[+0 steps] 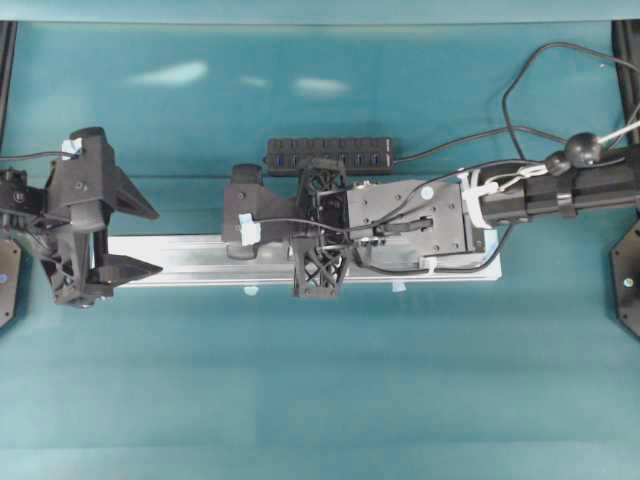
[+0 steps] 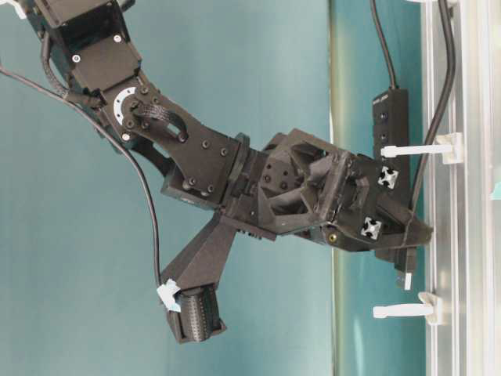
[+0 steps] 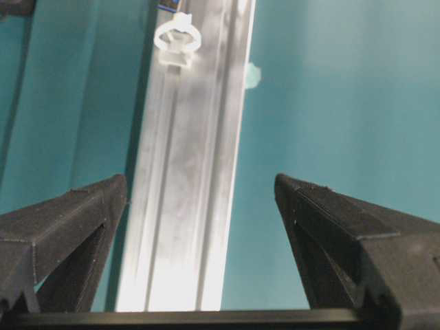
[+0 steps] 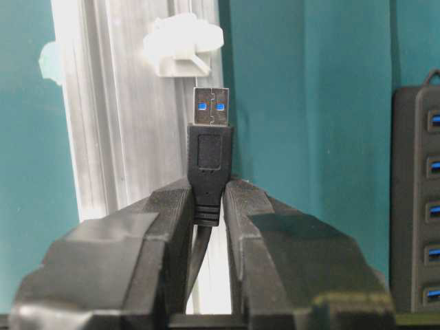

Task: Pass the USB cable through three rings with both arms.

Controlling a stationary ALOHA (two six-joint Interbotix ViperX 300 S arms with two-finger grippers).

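Teal matte tabletop (image 1: 320, 380), smooth. Long ribbed silver aluminium rail (image 1: 200, 260) lying flat on it. Black multi-port hub (image 1: 325, 155), rectangular, beside rail. Black left gripper (image 1: 150, 240), wedge fingers spread wide, nothing in them, over rail end. Black right gripper (image 4: 208, 206) clamped on thin black USB cable (image 4: 210, 165), plug just short of small whitish translucent plastic ring (image 4: 182, 45).
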